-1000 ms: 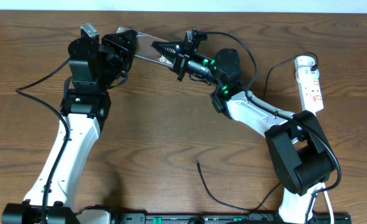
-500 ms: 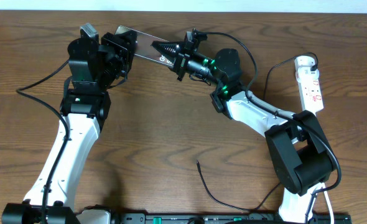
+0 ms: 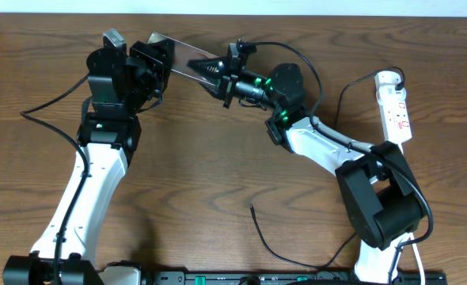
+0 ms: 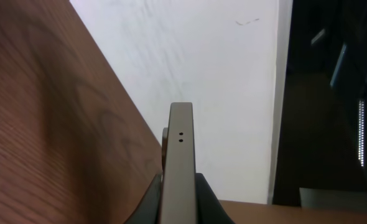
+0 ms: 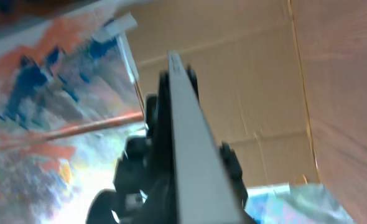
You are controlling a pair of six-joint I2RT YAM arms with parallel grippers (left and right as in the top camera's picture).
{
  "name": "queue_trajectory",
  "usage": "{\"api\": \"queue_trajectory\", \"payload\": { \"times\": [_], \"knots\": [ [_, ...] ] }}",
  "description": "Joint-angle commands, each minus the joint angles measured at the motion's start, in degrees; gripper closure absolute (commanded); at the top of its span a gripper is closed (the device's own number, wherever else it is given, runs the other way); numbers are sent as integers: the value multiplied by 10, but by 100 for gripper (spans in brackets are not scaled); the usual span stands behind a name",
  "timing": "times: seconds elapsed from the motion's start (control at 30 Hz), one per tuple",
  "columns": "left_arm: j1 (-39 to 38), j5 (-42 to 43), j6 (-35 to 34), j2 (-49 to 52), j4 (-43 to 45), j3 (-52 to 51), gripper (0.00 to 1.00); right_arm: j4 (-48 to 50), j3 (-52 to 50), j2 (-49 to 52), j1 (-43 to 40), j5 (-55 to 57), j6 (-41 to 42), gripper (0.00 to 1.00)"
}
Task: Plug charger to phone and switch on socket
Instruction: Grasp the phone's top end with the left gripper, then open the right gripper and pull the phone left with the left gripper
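Observation:
The phone [image 3: 187,62] is held off the table at the back, between both arms. My left gripper [image 3: 161,63] is shut on its left end; in the left wrist view the phone's grey edge [image 4: 180,155] stands upright between the dark fingers [image 4: 209,204]. My right gripper [image 3: 211,71] straddles the phone's right end. In the blurred right wrist view the phone's edge [image 5: 186,130] runs between the fingers [image 5: 230,163], which lie against both faces. The charger [image 3: 269,245] lies on the table at the front, its plug tip [image 3: 252,207] free. The socket [image 3: 395,107] lies at the far right.
The wooden table's [image 3: 218,158] back edge meets a white wall just behind the phone. A thin black cable [image 3: 346,95] runs from the socket's far end toward the right arm. A black rail [image 3: 265,277] lines the table's front edge.
My right gripper has shifted slightly left and toward the front along the phone and turned a little. The left arm and the phone's left end have stayed put.

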Motion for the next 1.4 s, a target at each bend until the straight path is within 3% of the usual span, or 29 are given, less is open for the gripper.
{"api": "queue_trajectory", "payload": {
  "times": [0.0, 0.1, 0.2, 0.33, 0.7, 0.9, 1.2, 1.37],
  "knots": [
    [-4, 12, 14, 3, 8, 4, 93, 4, 12, -10, 10, -29, -9, 84],
    [-4, 12, 14, 3, 8, 4, 93, 4, 12, -10, 10, -29, -9, 75],
    [-4, 12, 14, 3, 8, 4, 93, 4, 12, -10, 10, -29, -9, 51],
    [0, 13, 14, 3, 8, 4, 93, 4, 12, -11, 10, -30, -10, 1],
    [58, 64, 17, 3, 8, 4, 93, 4, 12, -11, 1, -44, -10, 1],
    [132, 164, 19, 3, 8, 4, 93, 4, 12, -10, -20, -90, -20, 1],
    [238, 391, 24, 3, 8, 5, 93, 1, 12, -10, -63, -153, -188, 1],
    [242, 497, 66, 3, 8, 5, 93, -101, 12, -10, -85, -202, -313, 1]
  ]
}}
